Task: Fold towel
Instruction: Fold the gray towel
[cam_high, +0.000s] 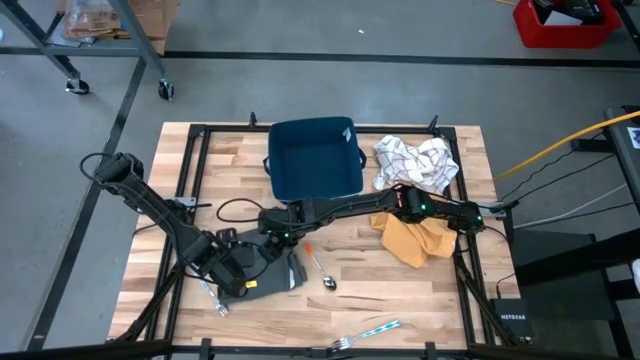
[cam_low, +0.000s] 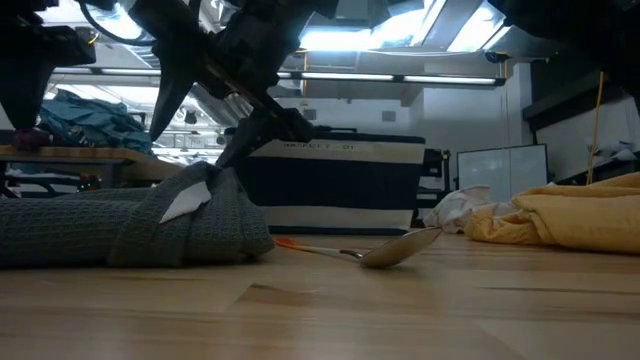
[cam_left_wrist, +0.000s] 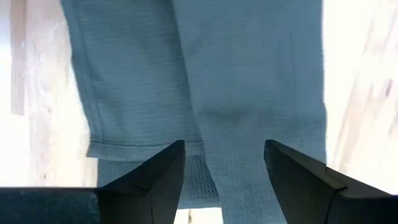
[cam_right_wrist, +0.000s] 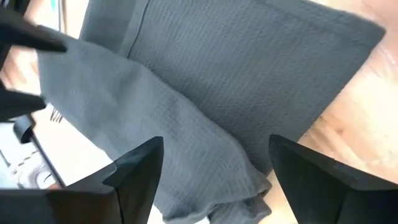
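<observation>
Starting with the table, I note a slatted wooden top carrying everything in reach, so both arms can work without stretching past its edges. At its far middle sits a dark blue bin, and just right of that lie a white patterned cloth and a mustard cloth; I judge these are set aside, clear of the working patch.

My left arm runs in from the left edge, and the right arm reaches across from the right side, so both ends meet over the near-left area where the job lies.

The grey towel rests there on the wood, bunched and partly doubled over on itself, with a white label showing at its raised fold in the low view. I judge the folding is underway but not tidy: one layer lies skewed across another in the right wrist view.

The left gripper hangs directly above the towel's hemmed edge with fingers spread and nothing between them. The right gripper hovers over the rumpled fold, likewise spread and empty. I read both as poised to pinch an edge.

A spoon lies just right of the towel, near enough to snag a dragged corner. A fork lies near the front edge, well apart.
</observation>
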